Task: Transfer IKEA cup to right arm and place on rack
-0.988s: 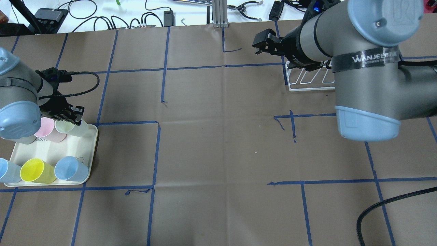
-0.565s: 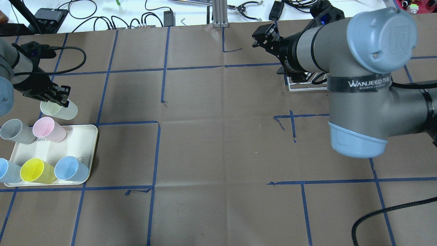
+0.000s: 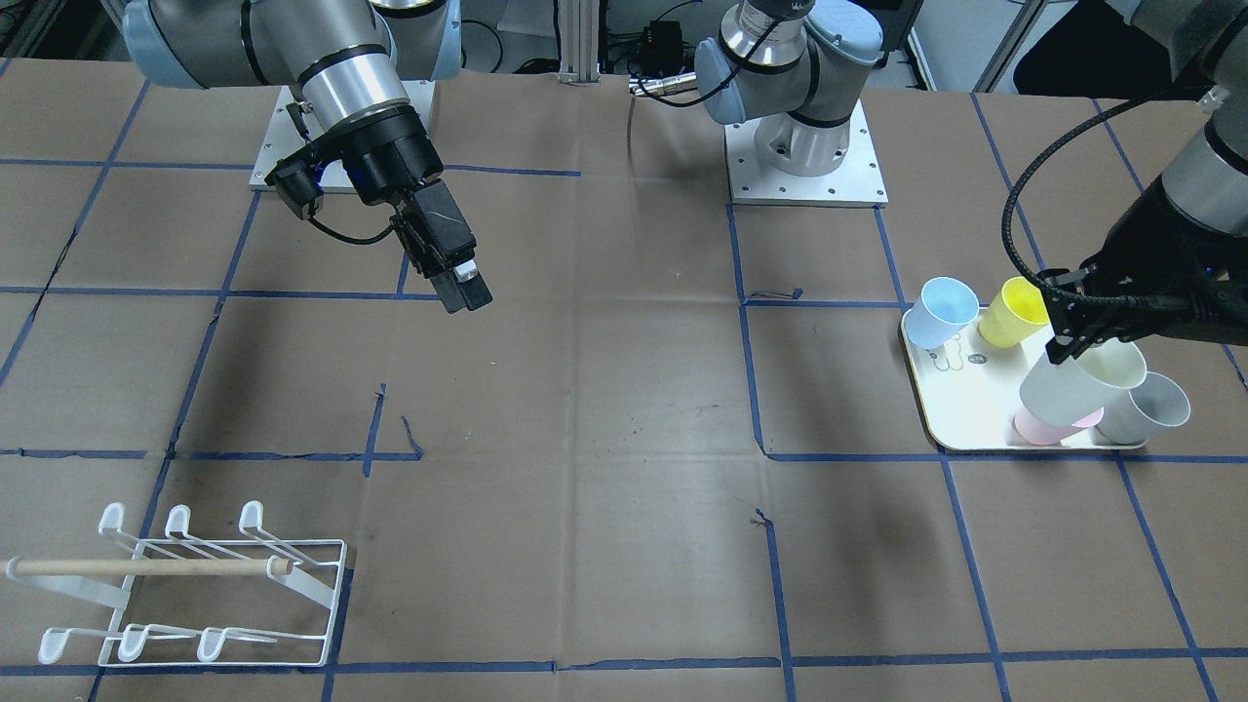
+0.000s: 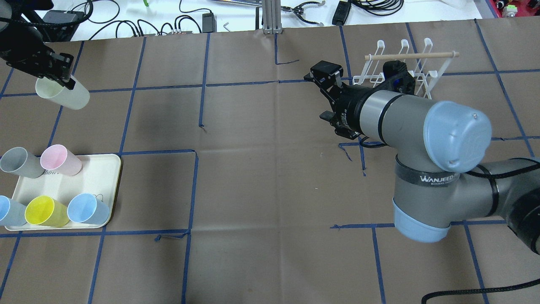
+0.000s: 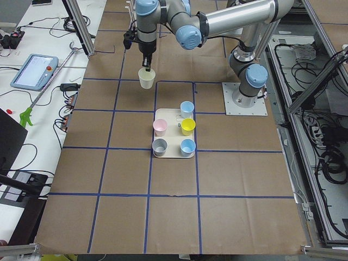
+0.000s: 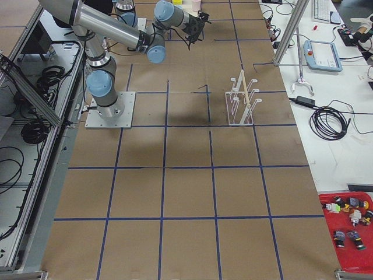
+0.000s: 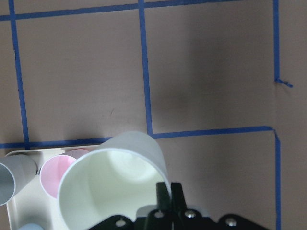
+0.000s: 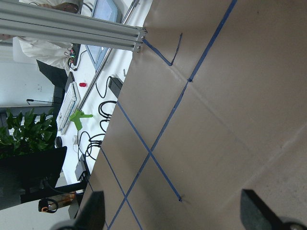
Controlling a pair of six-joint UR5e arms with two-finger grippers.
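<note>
My left gripper (image 4: 59,76) is shut on the rim of a pale cream-green IKEA cup (image 4: 63,96) and holds it in the air beyond the tray's far end. The left wrist view shows the cup (image 7: 112,182) with its mouth open and the fingers (image 7: 165,194) pinching its wall. The cup also shows in the front view (image 3: 1077,380) and in the exterior left view (image 5: 146,79). My right gripper (image 4: 324,93) is open and empty, above the table just left of the white wire rack (image 4: 405,69). The rack (image 3: 185,585) stands empty.
A cream tray (image 4: 103,173) at the left holds a grey cup (image 4: 17,162), a pink cup (image 4: 59,160), a yellow cup (image 4: 44,211) and two blue cups (image 4: 86,209). Cables and tools lie beyond the table's far edge (image 4: 190,21).
My left gripper has lifted the cream-green cup off the tray and carried it toward the table's far side. My right arm has swung aside, uncovering the rack, with its gripper now left of it.
</note>
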